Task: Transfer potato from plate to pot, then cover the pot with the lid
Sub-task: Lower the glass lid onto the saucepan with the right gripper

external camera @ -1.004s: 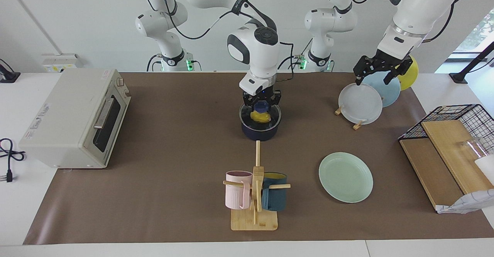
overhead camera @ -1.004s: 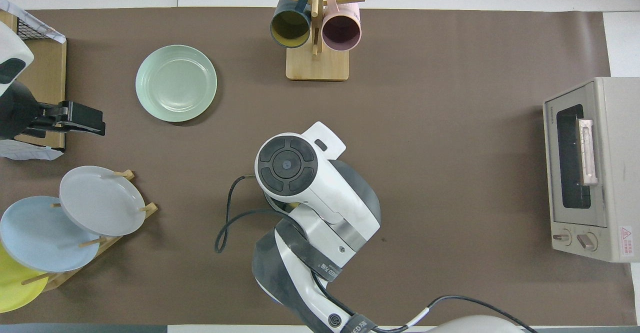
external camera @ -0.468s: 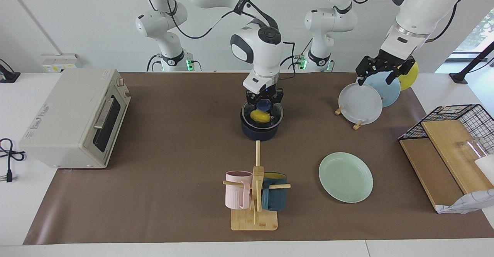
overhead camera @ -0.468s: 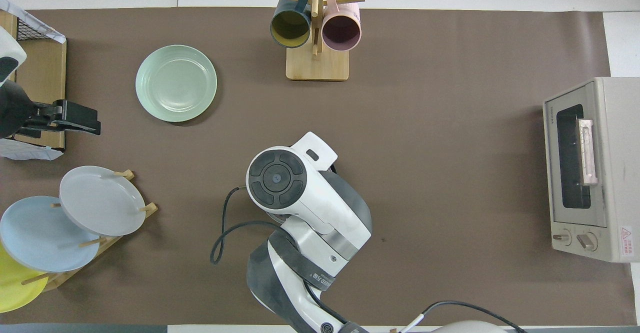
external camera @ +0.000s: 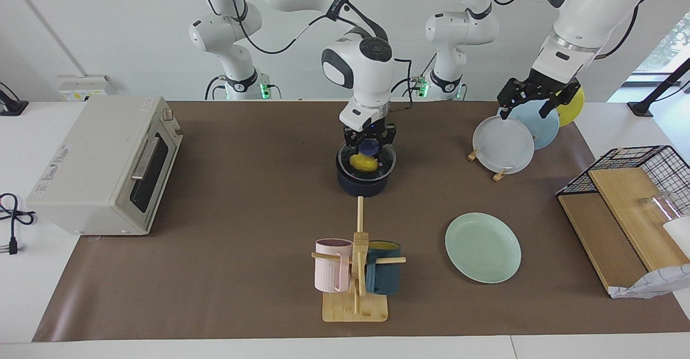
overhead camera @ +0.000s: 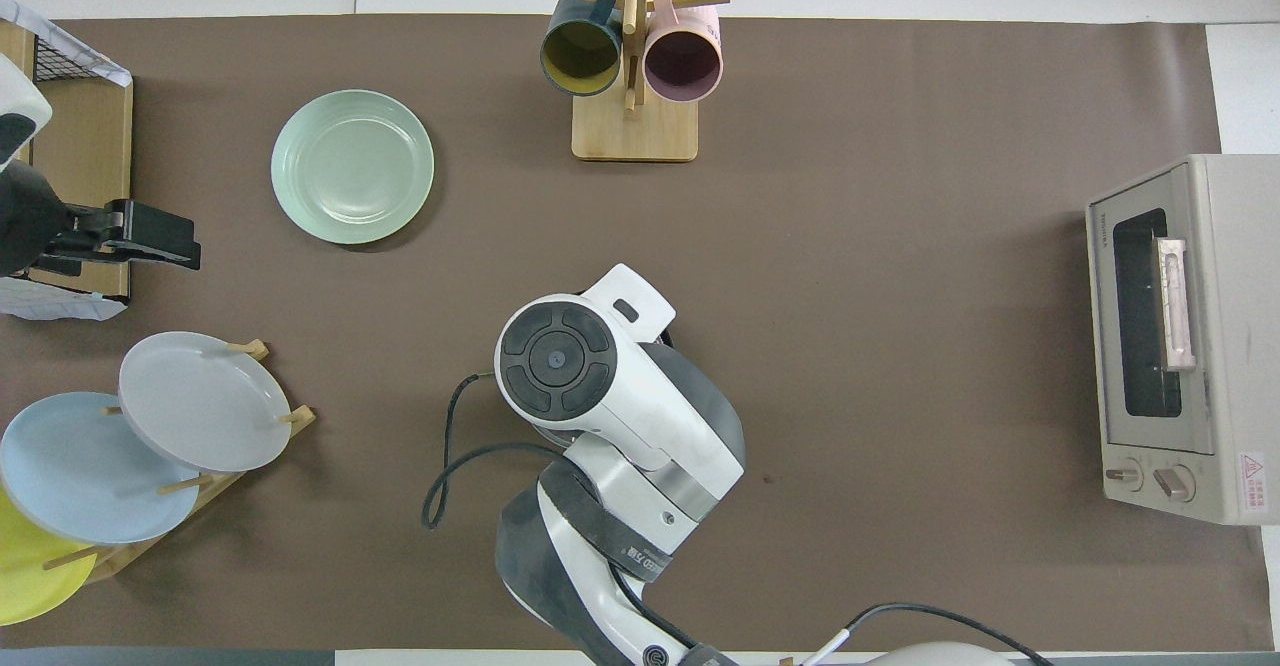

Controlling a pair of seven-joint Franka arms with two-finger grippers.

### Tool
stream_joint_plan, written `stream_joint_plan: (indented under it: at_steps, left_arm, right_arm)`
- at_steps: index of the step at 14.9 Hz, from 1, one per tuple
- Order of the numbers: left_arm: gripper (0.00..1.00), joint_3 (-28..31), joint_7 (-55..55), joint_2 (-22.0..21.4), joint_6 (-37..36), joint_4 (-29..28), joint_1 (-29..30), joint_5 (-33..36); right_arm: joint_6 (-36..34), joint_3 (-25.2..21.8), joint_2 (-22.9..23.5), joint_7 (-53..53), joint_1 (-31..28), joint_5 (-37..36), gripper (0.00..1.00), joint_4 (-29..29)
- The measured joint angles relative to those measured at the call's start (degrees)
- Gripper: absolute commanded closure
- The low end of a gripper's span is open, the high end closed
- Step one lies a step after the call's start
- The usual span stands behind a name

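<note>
one potato, one pot, one lid

The right arm rises from the robots' edge of the table and covers whatever lies beneath it, nearer to the robots than the mug rack. The plate lies bare beside the mug rack, toward the left arm's end. The left gripper hangs nearer to the robots than the plate
</note>
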Motion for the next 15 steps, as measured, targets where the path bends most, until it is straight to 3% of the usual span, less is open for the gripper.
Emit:
stream_joint_plan:
  at_steps: [15]
  left_arm:
    - [0.00,0.77,3.08,0.00,0.00,0.00,0.06,0.00]
  right_arm:
    - [0.82,-0.01,-0.41,-0.52,-0.01,-2.42,1.00,-0.85]
